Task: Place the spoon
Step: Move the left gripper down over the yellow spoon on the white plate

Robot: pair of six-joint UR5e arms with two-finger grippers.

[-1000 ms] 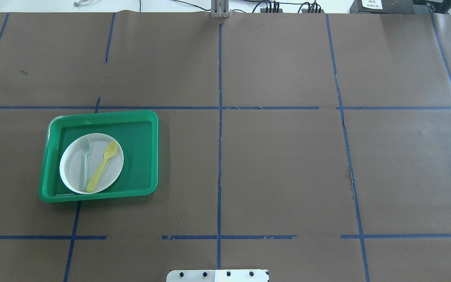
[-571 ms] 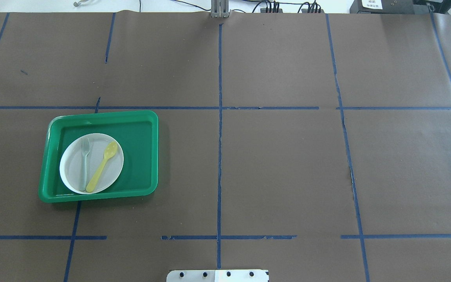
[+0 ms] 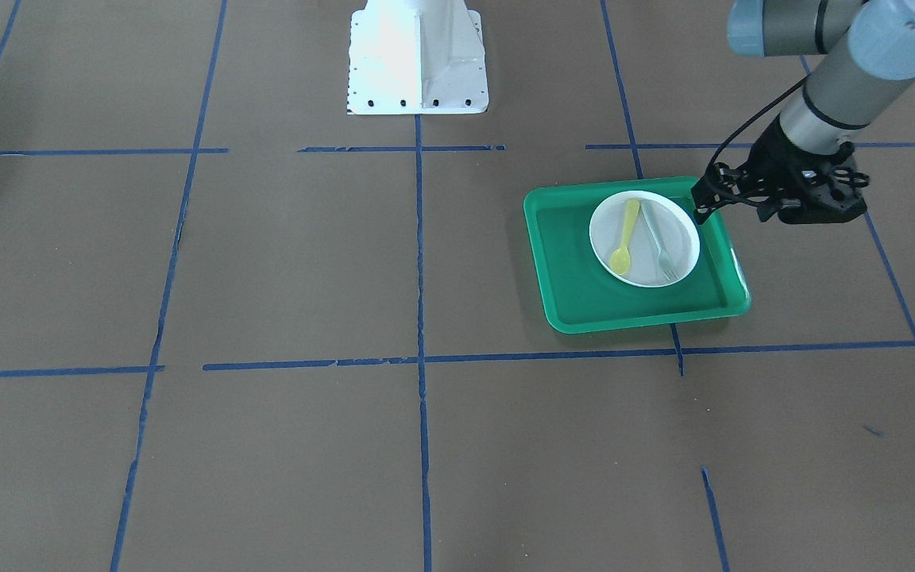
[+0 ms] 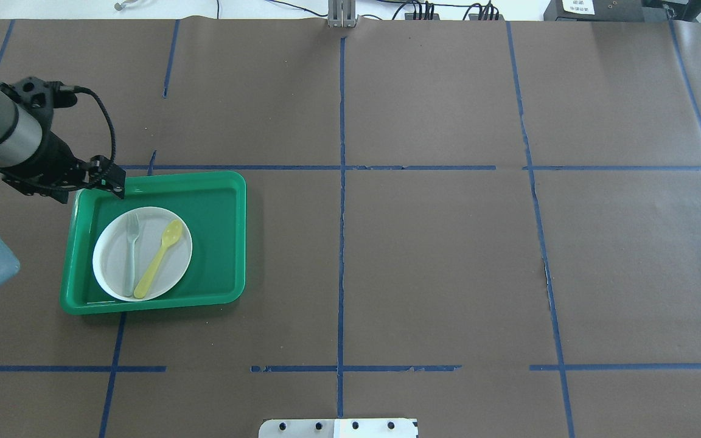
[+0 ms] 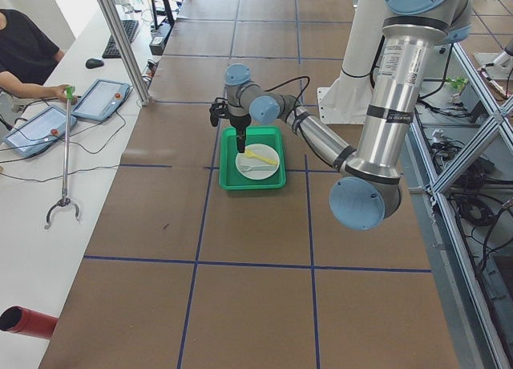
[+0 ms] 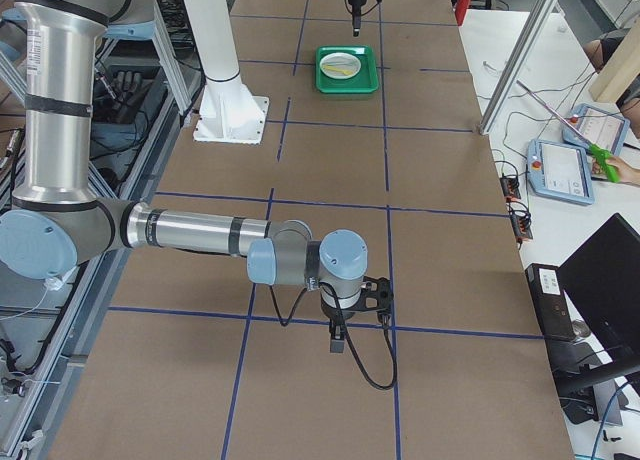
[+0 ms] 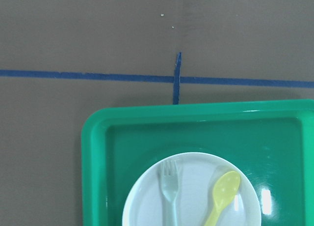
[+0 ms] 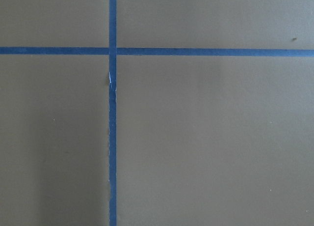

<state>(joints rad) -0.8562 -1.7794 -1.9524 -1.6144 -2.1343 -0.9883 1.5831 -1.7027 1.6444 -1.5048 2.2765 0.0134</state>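
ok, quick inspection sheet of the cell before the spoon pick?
Surface: brown paper table with a blue tape grid.
Job's things: spoon lies on the white plate in the green tray, ungripped.
Clutter: fork beside the spoon on the plate.
Grippers: left gripper over the tray's far corner, jaws open; right gripper over bare table far from the tray, jaw state unclear.
Cables: black cable loops at the left wrist.
Surroundings: operator and tablets at a side desk.

The table (image 4: 448,243) is viewed steeply from its six and twelve o'clock edges, obliquely from afar at three and nine, and closely downward from each wrist. The green tray (image 4: 219,243) with the spoon (image 4: 159,258), at nine o'clock overhead, is shared by all but the right wrist view.
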